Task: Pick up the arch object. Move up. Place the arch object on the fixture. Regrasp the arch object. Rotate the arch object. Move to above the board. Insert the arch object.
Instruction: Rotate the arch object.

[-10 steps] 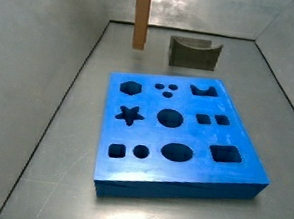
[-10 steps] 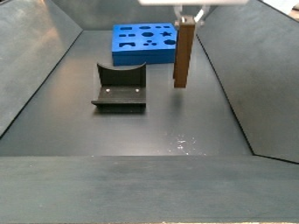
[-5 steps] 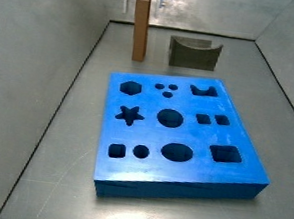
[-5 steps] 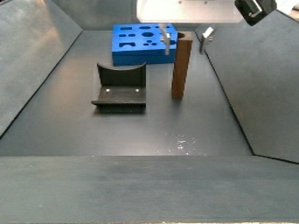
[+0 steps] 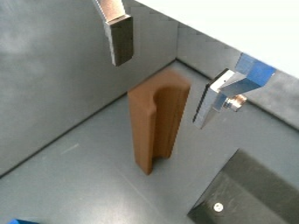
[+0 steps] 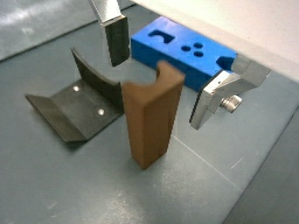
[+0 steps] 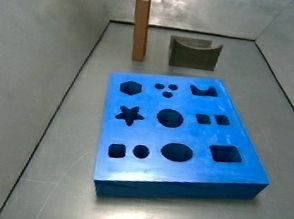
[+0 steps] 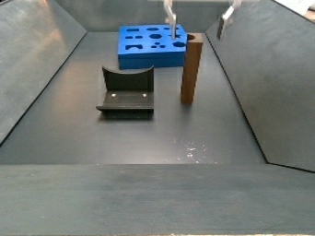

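Wooden and stiff, the arch (image 6: 153, 118) stands upright on the floor just below the gripper (image 6: 163, 66), whose fingers (image 6: 114, 42) are spread wide on either side of its notched top, touching nothing. It looks light but tall and easily tipped, so gripping the flat sides near the top seems safest. The fixture (image 6: 76, 109) sits beside it, the board (image 6: 187, 54) beyond.

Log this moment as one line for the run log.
gripper: open, above arch object, fingers apart, not touching | arch object: upright on floor, beside fixture | board: no piece inserted
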